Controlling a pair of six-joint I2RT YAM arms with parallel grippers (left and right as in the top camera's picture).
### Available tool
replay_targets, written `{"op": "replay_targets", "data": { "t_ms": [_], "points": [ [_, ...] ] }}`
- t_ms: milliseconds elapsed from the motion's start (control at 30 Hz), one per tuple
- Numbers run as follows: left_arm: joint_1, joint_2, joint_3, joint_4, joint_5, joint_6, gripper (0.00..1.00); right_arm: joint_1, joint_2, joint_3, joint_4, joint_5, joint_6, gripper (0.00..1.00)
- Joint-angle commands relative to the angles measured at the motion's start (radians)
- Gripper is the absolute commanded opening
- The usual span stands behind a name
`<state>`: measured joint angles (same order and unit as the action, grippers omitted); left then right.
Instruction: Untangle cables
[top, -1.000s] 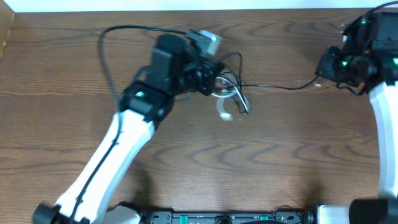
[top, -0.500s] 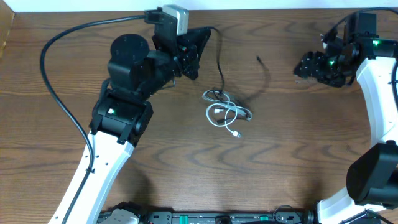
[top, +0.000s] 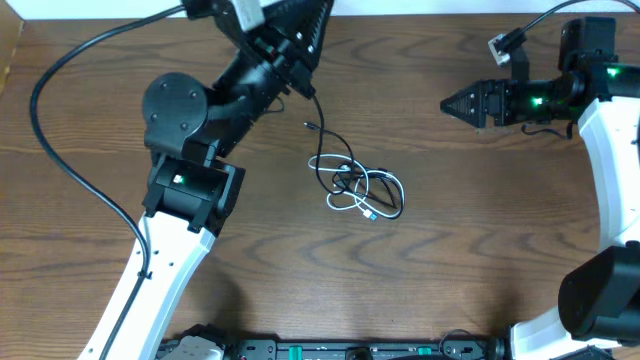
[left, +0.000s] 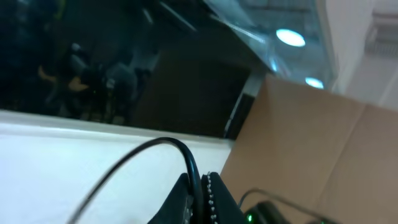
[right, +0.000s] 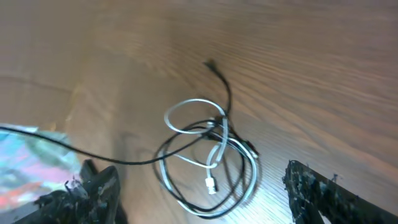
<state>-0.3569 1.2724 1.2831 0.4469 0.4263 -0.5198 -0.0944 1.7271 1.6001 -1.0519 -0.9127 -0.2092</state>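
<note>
The cables lie as a small tangle (top: 362, 192) on the wooden table, a white cord (right: 193, 104) looped through a black one. One free black plug end (top: 311, 127) (right: 209, 63) rests on the wood behind the tangle. My left gripper (top: 300, 80) is raised near the table's back edge, shut on the black cable (left: 163, 142), which is pinched between its fingers (left: 199, 180). A thin black strand (right: 112, 160) runs from the tangle toward it. My right gripper (top: 455, 103) (right: 208, 199) is open, right of the tangle and pointing at it, with nothing held.
The left arm's thick black lead (top: 60, 130) arcs over the table's left side. A cardboard wall (top: 8, 50) (left: 311, 137) borders the left edge and a white wall (top: 400, 8) the back. Bare wood (top: 450, 260) lies in front of the tangle.
My right gripper opened and let the black cable's end drop, then turned to point left. My left gripper rose toward the back with the black cable. The tangle shifted slightly.
</note>
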Motion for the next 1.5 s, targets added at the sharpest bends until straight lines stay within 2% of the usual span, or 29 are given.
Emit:
{"op": "replay_targets", "data": {
  "t_ms": [0,167,467,633,933,1100,1300,1467],
  "points": [
    [0.003,-0.012,0.067,0.012,-0.121,-0.126,0.08,0.045,-0.02,0.01,0.011,-0.09,-0.065,0.82],
    [0.003,-0.012,0.156,0.011,-0.125,-0.129,0.08,0.151,-0.017,0.007,0.033,-0.066,-0.174,0.87],
    [0.018,-0.012,0.259,0.007,-0.129,-0.129,0.08,0.343,0.043,0.007,0.095,-0.066,-0.231,0.87],
    [0.053,-0.012,0.289,0.007,-0.222,-0.129,0.07,0.443,0.089,0.007,0.089,-0.064,-0.29,0.87],
    [0.142,-0.012,0.34,0.007,-0.349,-0.129,0.08,0.513,0.14,0.007,0.092,-0.065,-0.302,0.86],
    [0.206,-0.015,0.342,-0.024,-0.349,-0.129,0.07,0.563,0.169,0.007,0.108,-0.101,-0.332,0.85],
    [0.232,-0.016,0.342,-0.089,-0.349,-0.129,0.08,0.636,0.229,0.007,0.204,-0.196,-0.33,0.82],
    [0.251,-0.021,0.342,-0.097,-0.348,-0.129,0.08,0.689,0.29,0.007,0.275,-0.264,-0.285,0.78]
  ]
}}
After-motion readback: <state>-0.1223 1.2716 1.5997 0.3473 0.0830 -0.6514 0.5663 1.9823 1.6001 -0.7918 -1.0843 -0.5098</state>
